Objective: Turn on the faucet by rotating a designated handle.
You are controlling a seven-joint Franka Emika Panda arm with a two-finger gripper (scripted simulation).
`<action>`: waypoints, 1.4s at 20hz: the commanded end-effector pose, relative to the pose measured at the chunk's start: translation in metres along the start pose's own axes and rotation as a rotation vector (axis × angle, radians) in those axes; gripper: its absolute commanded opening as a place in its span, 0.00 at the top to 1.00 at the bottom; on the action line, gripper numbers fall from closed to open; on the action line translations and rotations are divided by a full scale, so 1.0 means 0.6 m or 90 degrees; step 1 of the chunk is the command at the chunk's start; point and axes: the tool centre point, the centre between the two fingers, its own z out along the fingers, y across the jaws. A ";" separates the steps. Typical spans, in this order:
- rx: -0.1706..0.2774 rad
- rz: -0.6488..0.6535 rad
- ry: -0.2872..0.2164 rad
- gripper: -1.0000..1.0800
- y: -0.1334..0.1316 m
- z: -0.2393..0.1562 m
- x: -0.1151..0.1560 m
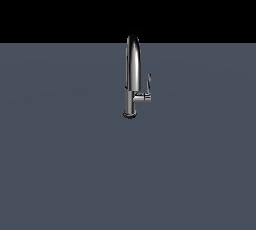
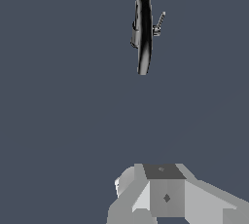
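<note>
Well ahead of the gripper (image 2: 165, 194), whose jaw state I cannot tell, stands the faucet (image 1: 132, 74). Its handle (image 1: 148, 83) looks thin, stiff, slippery; push near its tip.

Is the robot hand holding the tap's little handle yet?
No, nothing is held. The gripper is far from the faucet, and its handle stands untouched.

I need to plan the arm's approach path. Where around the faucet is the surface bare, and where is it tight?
The grey surface is bare all around the faucet. Only the spot at the exterior view's right of its body is tight, where the handle sticks out. The gripper is apart from both.
</note>
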 end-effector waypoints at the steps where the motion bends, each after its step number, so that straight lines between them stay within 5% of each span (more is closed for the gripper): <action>1: 0.009 0.010 -0.010 1.00 -0.001 0.001 0.012; 28: 0.209 0.223 -0.223 1.00 0.023 0.058 0.252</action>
